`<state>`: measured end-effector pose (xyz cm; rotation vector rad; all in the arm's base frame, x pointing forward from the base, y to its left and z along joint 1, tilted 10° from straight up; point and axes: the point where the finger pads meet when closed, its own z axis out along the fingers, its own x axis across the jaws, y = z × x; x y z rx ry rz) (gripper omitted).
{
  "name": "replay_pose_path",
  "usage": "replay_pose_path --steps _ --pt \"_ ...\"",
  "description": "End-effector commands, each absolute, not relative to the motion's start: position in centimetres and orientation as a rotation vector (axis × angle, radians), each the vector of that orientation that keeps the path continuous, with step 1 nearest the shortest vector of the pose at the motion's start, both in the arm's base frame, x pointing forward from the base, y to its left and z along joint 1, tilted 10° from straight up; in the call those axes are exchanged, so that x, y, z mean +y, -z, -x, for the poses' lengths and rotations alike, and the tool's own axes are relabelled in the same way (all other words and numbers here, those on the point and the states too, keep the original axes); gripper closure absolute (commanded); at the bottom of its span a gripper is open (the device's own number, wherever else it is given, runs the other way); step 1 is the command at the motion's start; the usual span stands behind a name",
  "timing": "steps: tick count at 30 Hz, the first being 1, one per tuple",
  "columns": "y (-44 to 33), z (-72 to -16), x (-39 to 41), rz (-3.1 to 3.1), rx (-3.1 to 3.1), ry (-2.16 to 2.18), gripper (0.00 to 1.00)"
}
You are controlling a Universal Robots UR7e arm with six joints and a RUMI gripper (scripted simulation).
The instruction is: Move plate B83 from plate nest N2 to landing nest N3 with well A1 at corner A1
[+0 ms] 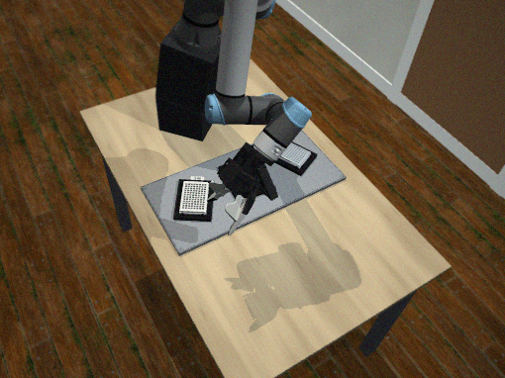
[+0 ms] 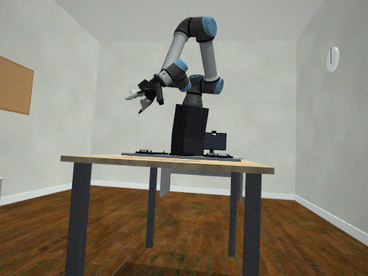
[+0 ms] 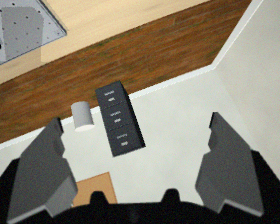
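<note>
Two white well plates sit on black nests on the grey mat [image 1: 243, 192]. One plate [image 1: 193, 197] is at the mat's left end and in full view. The other plate [image 1: 295, 154] is at the right end, partly hidden behind the arm's wrist. I cannot read the labels, so I cannot tell which is B83. My gripper [image 1: 225, 207] hangs high above the middle of the mat, tilted, wide open and empty; it also shows in the exterior view [image 2: 136, 102] and the wrist view [image 3: 136, 125]. The arm hides the middle of the mat, and I cannot see the landing nest.
The arm's black pedestal [image 1: 185, 90] stands at the back of the table behind the mat. The wrist view looks out past a corner of the mat [image 3: 27, 27] to the floor, with a dark cabinet [image 3: 119, 119] and a white bin [image 3: 82, 116] at the wall.
</note>
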<state>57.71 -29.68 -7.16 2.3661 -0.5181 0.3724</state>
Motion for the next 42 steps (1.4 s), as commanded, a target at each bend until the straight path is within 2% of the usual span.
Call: replay_pose_path --steps 1,17,18,42 --pt "7.1 -57.7 -29.7 -2.365 -0.519 -0.374 0.0" --pt "7.1 -57.7 -29.7 -2.365 -0.519 -0.374 0.0" --pt "7.3 -57.8 -29.3 -2.376 -0.534 -0.387 0.18" --pt "11.8 -58.1 -20.3 -2.487 -0.707 -0.498 0.18"
